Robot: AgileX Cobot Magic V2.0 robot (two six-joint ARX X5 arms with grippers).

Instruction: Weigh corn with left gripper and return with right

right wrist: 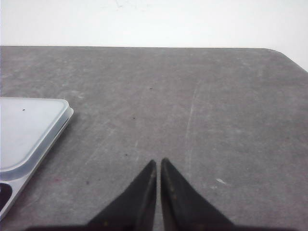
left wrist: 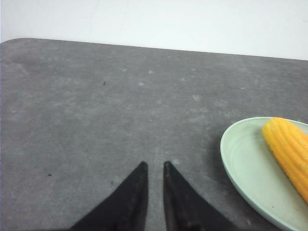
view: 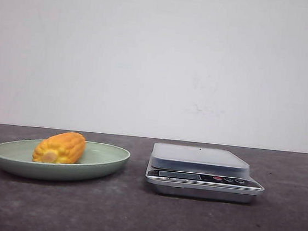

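The corn (view: 60, 147) is a short yellow-orange cob lying on its side in a pale green plate (view: 102, 162) at the left of the table. It also shows in the left wrist view (left wrist: 288, 149), off to one side of the left gripper. A silver kitchen scale (view: 203, 172) with a flat pale platform stands right of the plate. My left gripper (left wrist: 154, 166) hovers over bare table, empty, its jaws almost together with a narrow slit between them. My right gripper (right wrist: 158, 162) is shut and empty over bare table beside the scale (right wrist: 29, 134). Neither gripper shows in the front view.
The plate rim (left wrist: 231, 163) lies close to the left gripper. The dark grey tabletop (view: 133, 212) ends at a white wall behind. Rounded table corners show in both wrist views.
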